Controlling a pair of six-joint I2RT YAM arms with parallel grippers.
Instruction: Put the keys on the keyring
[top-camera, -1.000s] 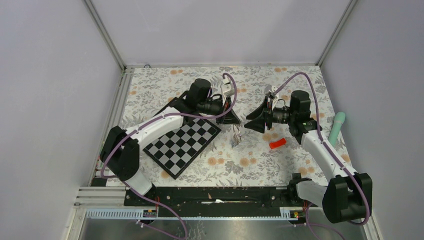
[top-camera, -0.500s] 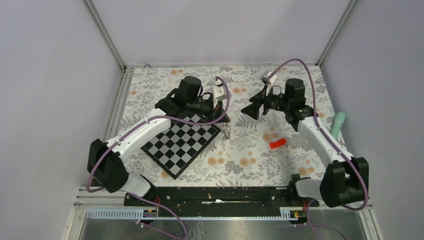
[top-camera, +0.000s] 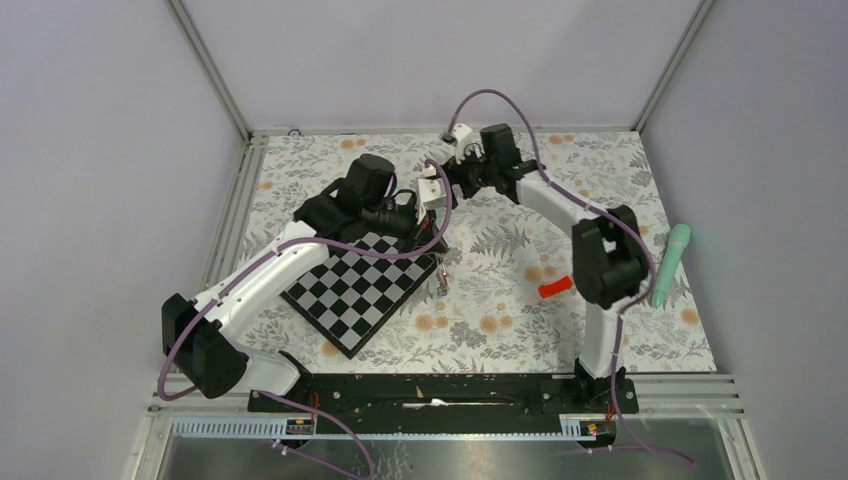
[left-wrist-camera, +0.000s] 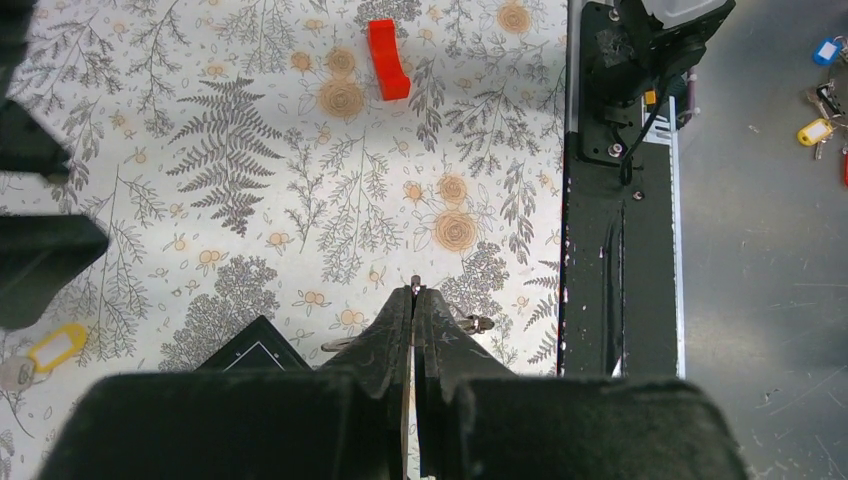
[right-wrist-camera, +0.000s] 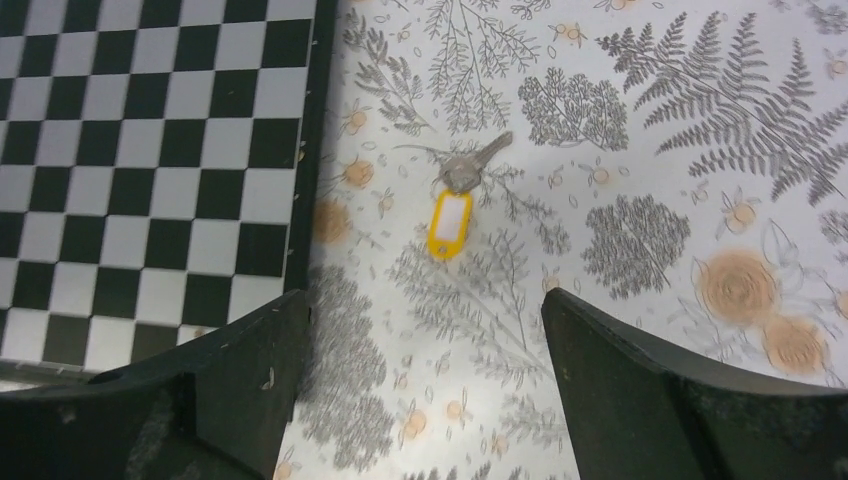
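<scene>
Hovering with jaws spread, right gripper (right-wrist-camera: 425, 300) sat over yellow-tagged key (right-wrist-camera: 455, 195) on cloth off chessboard's (right-wrist-camera: 150, 150) far-right edge. Left gripper (left-wrist-camera: 414, 295) was clamped on what looked like the keyring (top-camera: 439, 268). Next move: descend, pinch key, thread it.

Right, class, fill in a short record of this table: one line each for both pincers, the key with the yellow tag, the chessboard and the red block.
left pincer: shut on a thin metal piece; ring or key, cannot tell
right pincer: open, empty, above the yellow-tagged key
yellow-tagged key: flat on the floral cloth, beside the chessboard edge, not touching
chessboard: flat on the cloth
red block: on the cloth, right of the chessboard, apart from it
</scene>
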